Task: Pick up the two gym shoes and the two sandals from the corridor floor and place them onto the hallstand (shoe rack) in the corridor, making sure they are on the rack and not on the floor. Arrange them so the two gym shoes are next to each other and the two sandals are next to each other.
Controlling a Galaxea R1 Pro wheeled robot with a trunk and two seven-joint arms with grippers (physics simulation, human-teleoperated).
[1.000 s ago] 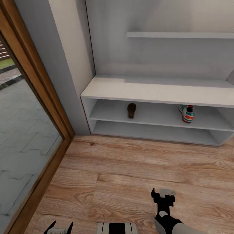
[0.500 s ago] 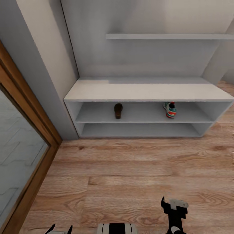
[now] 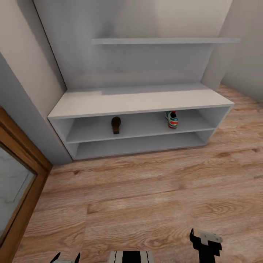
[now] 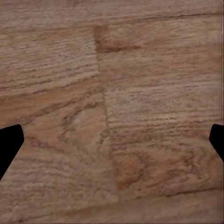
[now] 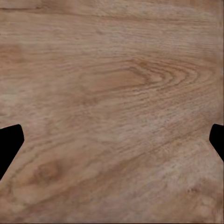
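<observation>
The light grey hallstand [image 3: 138, 100] stands against the back wall. On its upper open shelf level lie one dark brown sandal [image 3: 116, 125] toward the left and one white gym shoe [image 3: 171, 119] with green and red-orange marks toward the right, well apart. My left gripper [image 3: 67, 257] peeks in at the head view's bottom edge, and my right gripper [image 3: 202, 237] hangs low at the bottom right. Both are far from the rack. In the wrist views the left gripper [image 4: 112, 140] and right gripper [image 5: 112, 140] are open over bare corridor floor [image 4: 112, 93], holding nothing.
Wood-plank floor [image 3: 153, 190] stretches between me and the rack. A wood-framed glass door [image 3: 18, 182] lines the left side. A floating shelf [image 3: 164, 41] hangs on the grey back panel. The corridor continues past the rack's right end [image 3: 241, 98].
The whole head view has swung, so the rack now sits further left and the door frame is mostly out of the picture. My right gripper sits lower and further right in the view.
</observation>
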